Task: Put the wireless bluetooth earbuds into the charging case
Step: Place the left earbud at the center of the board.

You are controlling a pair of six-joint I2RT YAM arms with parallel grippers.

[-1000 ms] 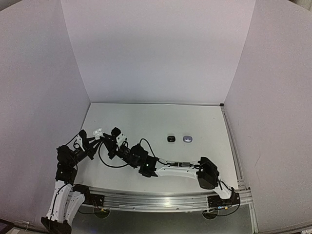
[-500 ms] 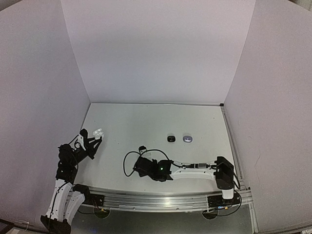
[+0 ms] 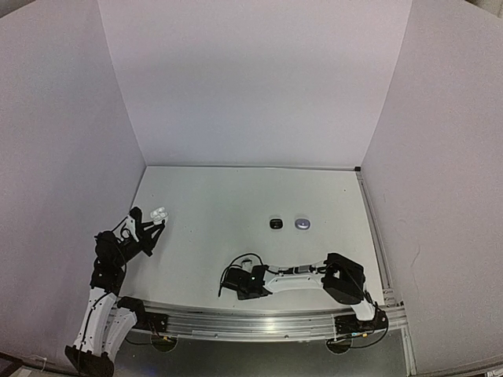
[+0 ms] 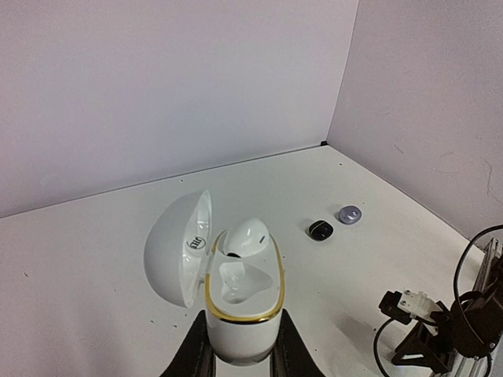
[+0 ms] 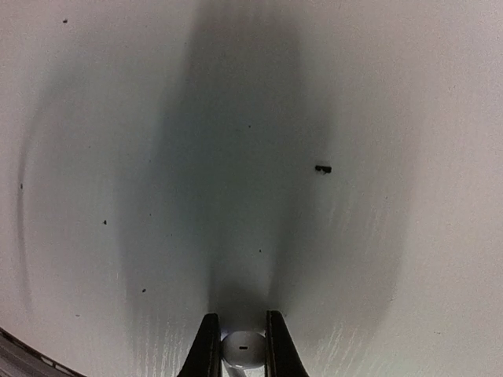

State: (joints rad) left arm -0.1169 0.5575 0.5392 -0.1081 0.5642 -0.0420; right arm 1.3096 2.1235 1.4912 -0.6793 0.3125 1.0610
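Observation:
My left gripper (image 4: 242,349) is shut on the base of a white charging case (image 4: 242,314) with a gold rim, lid swung open to the left. One white earbud (image 4: 245,238) sits in the far socket; the near socket (image 4: 238,281) is bare. In the top view the left gripper (image 3: 149,225) holds the case (image 3: 159,213) at the table's left side. My right gripper (image 5: 240,342) is shut on a second white earbud (image 5: 242,349), pointing down close over the table. In the top view it (image 3: 228,287) is low near the front edge.
A small black pebble-like piece (image 3: 276,224) and a silvery grey one (image 3: 302,224) lie side by side mid-table; both also show in the left wrist view (image 4: 320,230), (image 4: 349,214). White walls enclose three sides. A metal rail (image 3: 259,322) runs along the front. A black speck (image 5: 323,169) lies on the table.
My right arm has pulled back from beside the left gripper's case to the front of the table and lowered toward the surface. The left gripper and case have barely moved.

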